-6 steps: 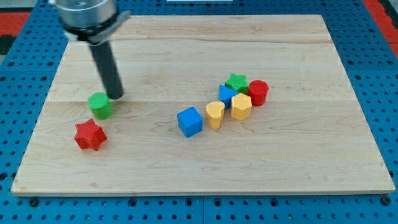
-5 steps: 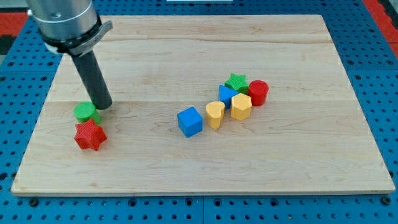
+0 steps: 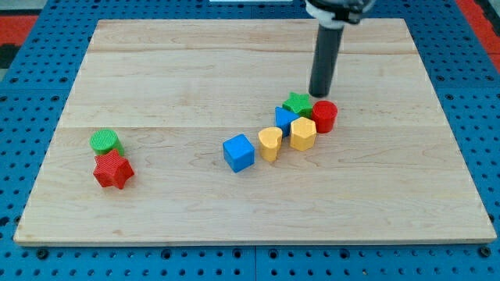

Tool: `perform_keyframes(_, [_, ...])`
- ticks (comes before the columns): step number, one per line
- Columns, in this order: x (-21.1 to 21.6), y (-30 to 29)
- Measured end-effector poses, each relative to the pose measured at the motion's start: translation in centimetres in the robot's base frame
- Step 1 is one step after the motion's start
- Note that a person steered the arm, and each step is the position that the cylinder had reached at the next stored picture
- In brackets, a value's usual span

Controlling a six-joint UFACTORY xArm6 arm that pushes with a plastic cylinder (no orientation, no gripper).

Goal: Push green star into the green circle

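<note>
One tip (image 3: 319, 94) stands just beside green star (image 3: 297, 103).

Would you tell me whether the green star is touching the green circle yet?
No. The green star sits far right of the green circle, beside my tip.

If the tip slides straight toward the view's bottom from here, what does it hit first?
Probably the red cylinder block, just below my tip; the green star block sits slightly toward the view's left, so it may be clipped instead.
</note>
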State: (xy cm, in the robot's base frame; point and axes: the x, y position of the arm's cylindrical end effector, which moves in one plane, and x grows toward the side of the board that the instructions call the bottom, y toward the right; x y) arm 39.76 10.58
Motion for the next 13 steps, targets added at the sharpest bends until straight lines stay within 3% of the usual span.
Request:
perform_keyframes(1, [1.9, -4.2])
perform_keyframes(3, [1.7, -9.7])
perform_keyframes(4, [3.0, -16.4])
perform_keyframes(7, [1.5, -26.6])
perform_keyframes(8, [3.7, -28.3])
perform_keyframes(10, [-0.2, -25.2])
perform_keyframes(13, [-0.2, -25.6])
